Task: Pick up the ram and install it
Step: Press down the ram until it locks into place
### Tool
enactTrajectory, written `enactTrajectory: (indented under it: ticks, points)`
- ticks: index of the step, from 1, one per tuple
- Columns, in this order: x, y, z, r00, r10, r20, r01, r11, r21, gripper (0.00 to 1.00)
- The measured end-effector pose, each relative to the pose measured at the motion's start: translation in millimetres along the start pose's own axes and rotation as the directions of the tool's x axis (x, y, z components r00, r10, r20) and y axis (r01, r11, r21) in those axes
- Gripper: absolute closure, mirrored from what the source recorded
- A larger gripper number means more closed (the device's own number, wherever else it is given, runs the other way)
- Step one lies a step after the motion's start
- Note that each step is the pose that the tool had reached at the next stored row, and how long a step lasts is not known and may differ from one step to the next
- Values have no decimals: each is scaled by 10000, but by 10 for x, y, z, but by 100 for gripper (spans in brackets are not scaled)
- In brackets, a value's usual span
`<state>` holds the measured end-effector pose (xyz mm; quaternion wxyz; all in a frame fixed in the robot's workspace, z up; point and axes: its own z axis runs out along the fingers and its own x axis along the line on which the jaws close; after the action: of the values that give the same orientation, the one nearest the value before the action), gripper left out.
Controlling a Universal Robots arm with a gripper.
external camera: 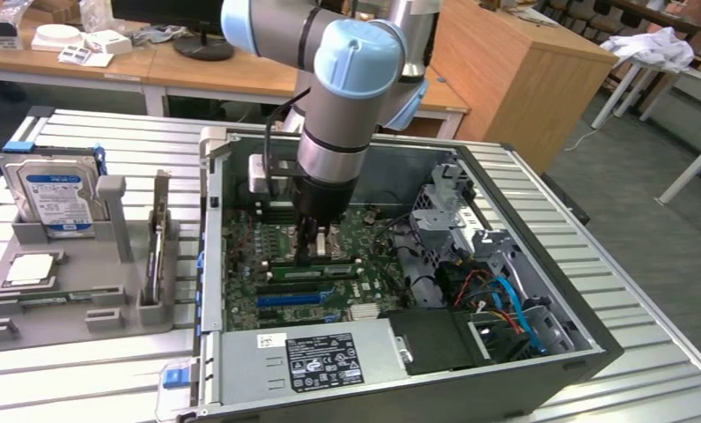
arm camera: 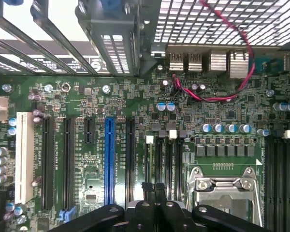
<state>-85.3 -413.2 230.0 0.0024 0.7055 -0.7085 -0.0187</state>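
Observation:
My gripper (external camera: 315, 254) is down inside the open computer case (external camera: 586, 344), just above the motherboard (external camera: 274, 304). In the wrist view its black fingertips (arm camera: 148, 186) are pressed together, shut, with nothing visible between them. They hover over the black memory slots (arm camera: 160, 159) beside the silver processor socket (arm camera: 222, 186). The ram appears to be the long green stick already in a memory slot on the motherboard, just by the gripper.
The grey holder at the exterior view's left carries a silver hard drive (external camera: 52, 196) and a small square chip (external camera: 31, 269). Inside the case are a power supply (external camera: 315, 359), a drive cage (external camera: 451, 211) and loose cables (external camera: 504, 304). A blue expansion slot (arm camera: 109, 159) lies beside the memory slots.

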Motion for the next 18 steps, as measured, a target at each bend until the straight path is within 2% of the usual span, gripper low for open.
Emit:
enactTrajectory:
  ticks: [14, 18]
  points:
    - [-9, 13, -408, 10000, 0, -1, 0, 10000, -1, 90]
    - [-11, 15, -492, 10000, 0, -2, 0, 10000, -1, 90]
